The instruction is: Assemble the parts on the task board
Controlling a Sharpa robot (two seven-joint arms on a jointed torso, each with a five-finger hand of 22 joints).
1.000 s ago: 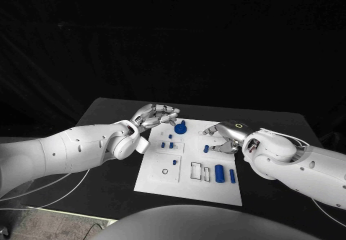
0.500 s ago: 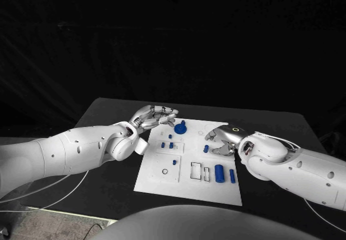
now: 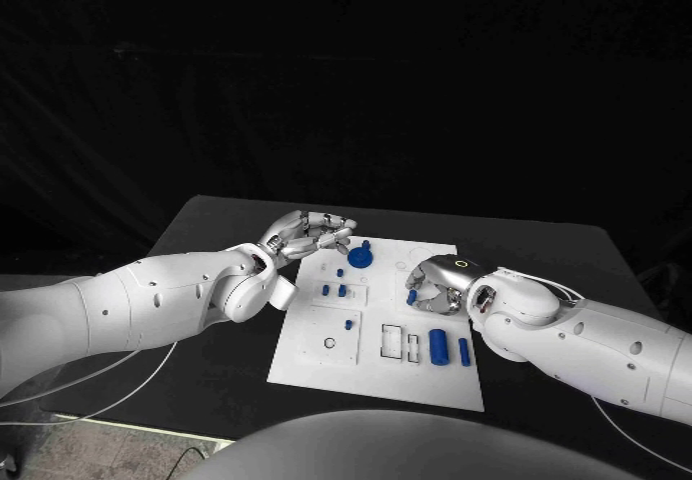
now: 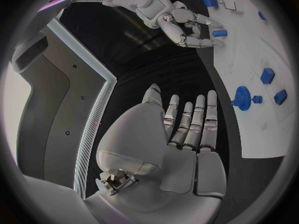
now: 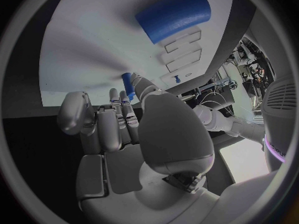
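Right hand (image 3: 440, 283) curls over a small blue peg (image 3: 413, 296) on the white task board (image 3: 325, 365); grip unclear.

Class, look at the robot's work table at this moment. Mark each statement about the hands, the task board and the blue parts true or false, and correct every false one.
1. The task board is white. True.
2. The left hand holds the blue gear. False: it holds nothing and hovers past the board's far left corner, the gear standing on the board apart from it.
3. The right hand is over the board, its fingers at a small blue peg. True.
4. The large blue cylinder stands upright. False: it lies on its side.
5. The table is wooden. False: it is black.
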